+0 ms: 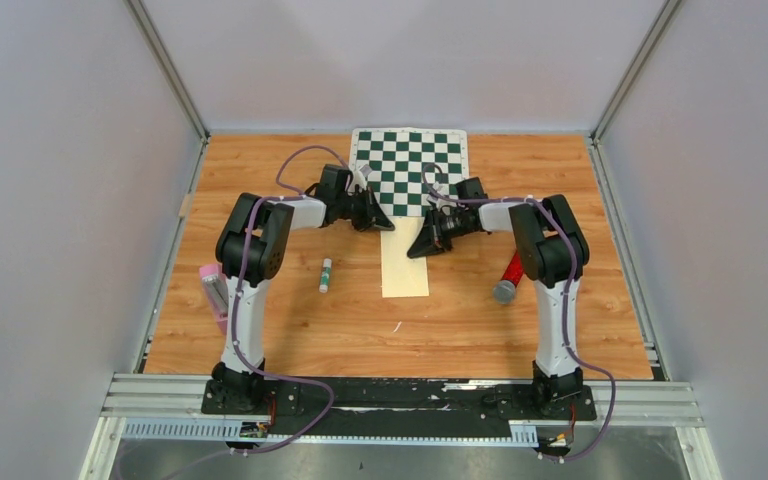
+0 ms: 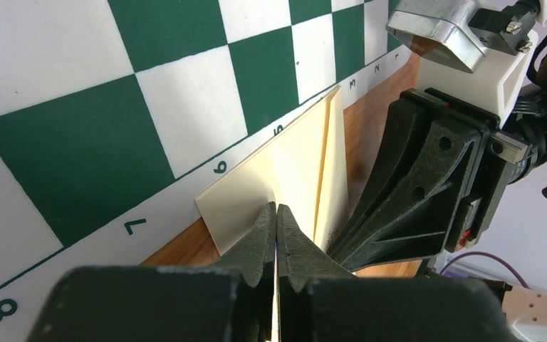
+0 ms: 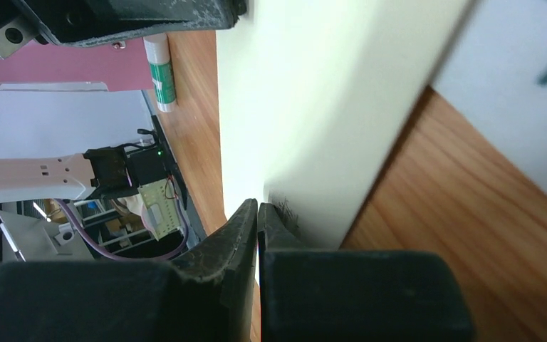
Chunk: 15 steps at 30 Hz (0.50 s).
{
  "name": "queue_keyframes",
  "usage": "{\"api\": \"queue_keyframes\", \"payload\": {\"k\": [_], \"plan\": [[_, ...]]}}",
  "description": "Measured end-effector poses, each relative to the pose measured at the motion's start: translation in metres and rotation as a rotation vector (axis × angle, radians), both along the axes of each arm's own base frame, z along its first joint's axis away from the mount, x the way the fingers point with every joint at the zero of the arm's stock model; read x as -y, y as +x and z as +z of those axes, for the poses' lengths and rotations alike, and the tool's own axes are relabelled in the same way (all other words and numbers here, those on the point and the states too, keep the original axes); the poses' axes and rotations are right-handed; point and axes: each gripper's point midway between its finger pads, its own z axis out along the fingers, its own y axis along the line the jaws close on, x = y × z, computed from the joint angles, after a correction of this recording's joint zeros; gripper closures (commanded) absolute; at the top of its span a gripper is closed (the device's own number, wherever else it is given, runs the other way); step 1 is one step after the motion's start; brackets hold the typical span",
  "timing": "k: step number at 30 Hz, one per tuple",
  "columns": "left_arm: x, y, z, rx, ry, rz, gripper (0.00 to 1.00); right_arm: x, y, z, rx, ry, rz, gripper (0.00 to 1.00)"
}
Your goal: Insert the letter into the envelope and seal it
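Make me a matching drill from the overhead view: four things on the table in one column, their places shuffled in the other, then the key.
Things:
1. chessboard
2. glue stick
3. red tube
4. pink pack

Places:
A. lying beside the right arm
B. at the left edge of the table, by the left arm
C. far middle of the table
D. just left of the envelope

Pairs: 1-C, 2-D, 3-A, 4-B
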Motion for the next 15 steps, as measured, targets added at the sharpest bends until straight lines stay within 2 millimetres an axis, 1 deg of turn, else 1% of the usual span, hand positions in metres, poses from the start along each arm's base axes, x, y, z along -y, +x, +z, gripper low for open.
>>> {"api": "queue_keyframes", "payload": {"k": [5, 10, 15], "plan": [[0.000, 0.000, 0.000, 0.002, 0.001, -0.002, 1.00, -0.009, 0.000, 0.001, 0.013, 0.006, 0.020, 0.95], [0.000, 0.000, 0.000, 0.002, 0.001, -0.002, 1.00, -0.011, 0.002, 0.003, 0.022, 0.004, 0.021, 0.96], [0.000, 0.000, 0.000, 0.001, 0.006, -0.003, 1.00, -0.012, 0.012, 0.001, 0.044, -0.023, 0.002, 0.97]]}}
